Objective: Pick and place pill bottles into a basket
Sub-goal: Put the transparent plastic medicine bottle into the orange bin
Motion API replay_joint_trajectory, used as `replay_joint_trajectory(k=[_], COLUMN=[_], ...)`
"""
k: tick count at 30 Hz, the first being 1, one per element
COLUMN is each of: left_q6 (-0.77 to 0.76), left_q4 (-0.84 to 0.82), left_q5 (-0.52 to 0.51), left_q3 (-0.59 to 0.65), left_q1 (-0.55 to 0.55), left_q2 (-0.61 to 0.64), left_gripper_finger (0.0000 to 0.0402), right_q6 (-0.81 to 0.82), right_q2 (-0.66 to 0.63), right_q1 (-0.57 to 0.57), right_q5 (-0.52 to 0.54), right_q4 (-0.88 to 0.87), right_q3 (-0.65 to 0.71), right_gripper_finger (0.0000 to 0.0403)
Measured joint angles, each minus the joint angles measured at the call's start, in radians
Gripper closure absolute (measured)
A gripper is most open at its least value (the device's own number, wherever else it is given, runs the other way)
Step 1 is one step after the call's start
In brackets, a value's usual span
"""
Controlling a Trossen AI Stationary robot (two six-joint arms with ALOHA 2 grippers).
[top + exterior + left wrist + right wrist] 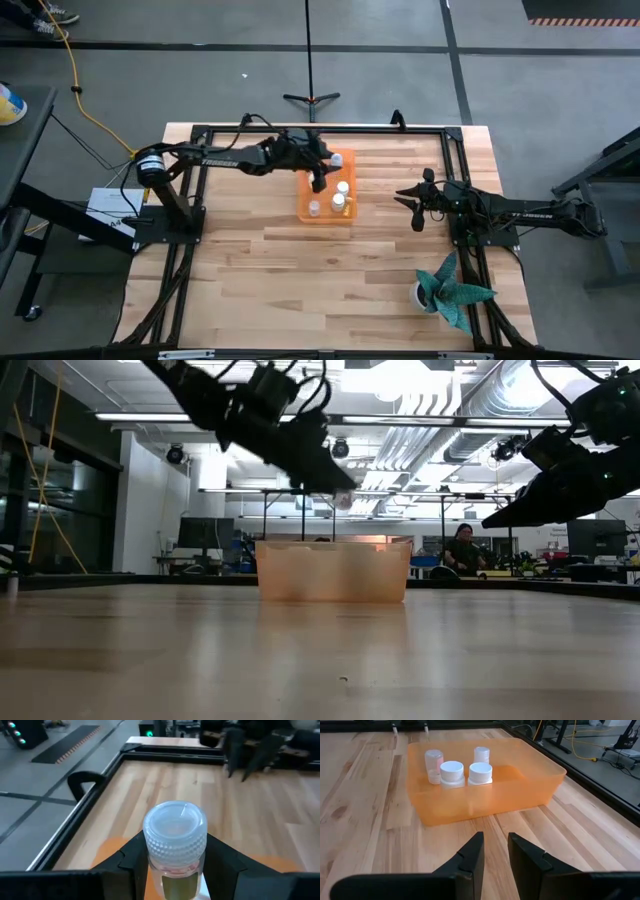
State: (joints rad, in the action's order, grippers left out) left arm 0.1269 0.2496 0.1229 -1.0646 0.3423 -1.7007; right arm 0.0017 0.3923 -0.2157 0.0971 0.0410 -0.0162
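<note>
The orange translucent basket point(326, 200) stands on the table at the far middle; it also shows in the low view point(333, 571) and the right wrist view point(485, 795). Several pill bottles stand inside it point(452, 773) point(339, 203). My left gripper point(319, 178) point(335, 488) hangs over the basket, shut on one pale pill bottle point(175, 845). My right gripper point(411, 206) point(495, 847) is mostly shut and empty, raised above the table to the right of the basket. My left gripper pinches the pill bottle between its two fingers point(131, 860), which sit on opposite sides of its neck point(173, 870), just under the ribbed cap point(175, 832). The bottle stands upright in the hold, lifted clear above the basket point(343, 499).
A white pot with a teal plant point(446, 290) stands near the table's near right corner. Black frame rails point(200, 200) run along the table's left, far and right sides. Bare wood lies in front of the basket. A person point(462, 548) sits in the room beyond.
</note>
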Motion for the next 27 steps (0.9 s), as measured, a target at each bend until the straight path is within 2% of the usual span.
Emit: replay_joint_trajectory(k=[4,6,13,21,27], left_q6=[-0.011,-0.027,-0.090,-0.130,-0.128], left_q4=[0.138,0.185,0.207,0.126,0.284], left_q5=[0.078,0.078,0.113,0.144,0.118], left_q3=[0.063,0.088,0.106,0.119,0.193], left_q1=[0.034,0.045,0.092,0.081,0.072], left_q2=[-0.023,-0.047,-0.107,-0.116,-0.124], left_gripper_finger=[0.0221,0.0221,0.0221,0.0221,0.0221], right_q6=[0.000,-0.001,0.000,-0.001,-0.002], right_q2=[0.000,0.000,0.000,0.000,0.000], right_q1=[0.000,0.000,0.000,0.000,0.000], right_q5=[0.003,0.006,0.006,0.005,0.005], right_q4=[-0.003,-0.002,0.001,0.000,0.000], right_q3=[0.000,0.000,0.000,0.000,0.000], right_gripper_finger=[0.0324,0.0324,0.0324,0.0324,0.0324])
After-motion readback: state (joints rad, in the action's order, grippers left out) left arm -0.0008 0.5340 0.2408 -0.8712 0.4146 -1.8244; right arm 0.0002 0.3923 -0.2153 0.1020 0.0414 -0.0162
